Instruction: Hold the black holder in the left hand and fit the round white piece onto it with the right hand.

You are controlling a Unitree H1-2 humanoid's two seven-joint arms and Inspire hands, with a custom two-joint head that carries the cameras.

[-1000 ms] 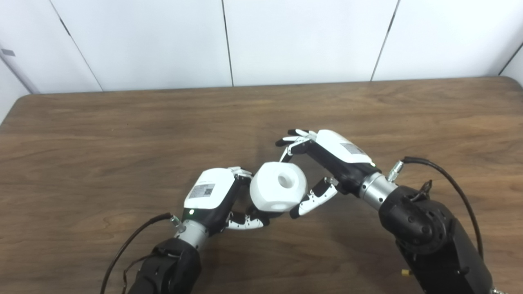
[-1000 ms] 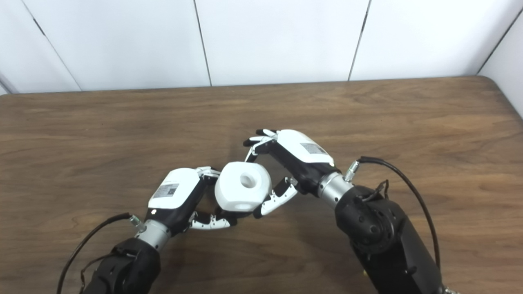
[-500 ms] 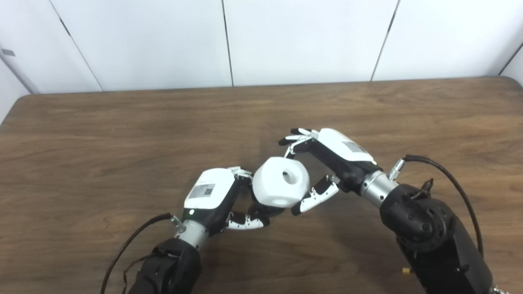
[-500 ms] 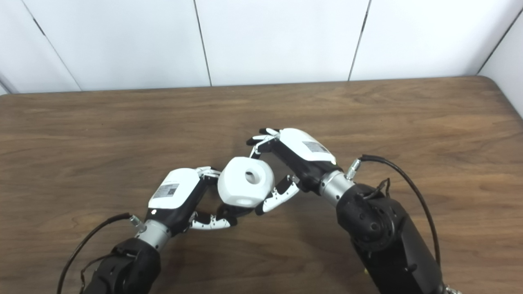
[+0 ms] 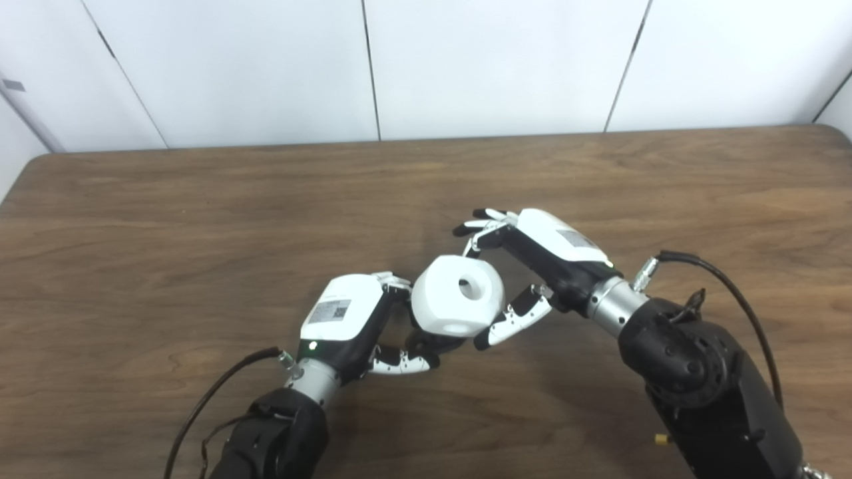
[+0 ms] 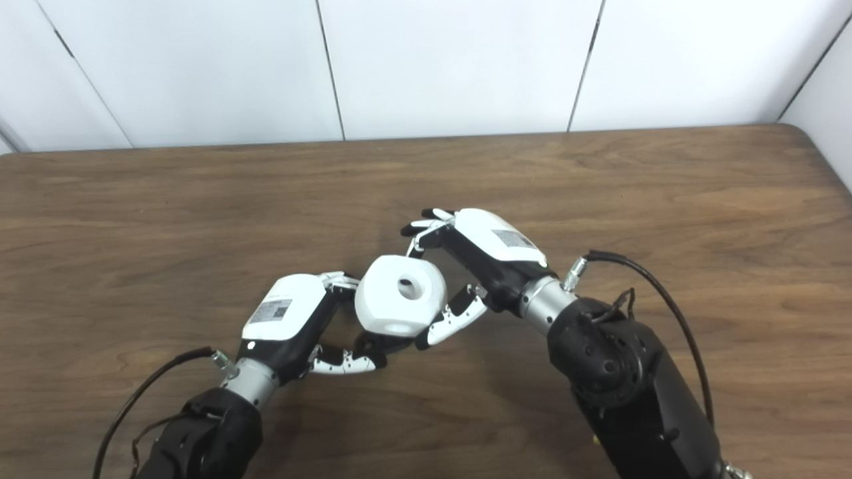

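The round white piece, with a hole in its top face, sits between my two hands just above the table. My right hand is shut on it, fingers over its far side and thumb against its lower right. My left hand is curled on the black holder. Only a dark bit of the holder shows, under the white piece, which rests against it. How far the piece sits on the holder is hidden. The same scene shows in the right eye view, with the white piece at the middle.
The brown wooden table runs wide on all sides of the hands. A white panelled wall stands behind its far edge. Black cables trail from both wrists near the front.
The white piece has tipped and shifted slightly right, so its hole faces more toward my right hand. The right hand moved a little with it. The left hand has stayed put.
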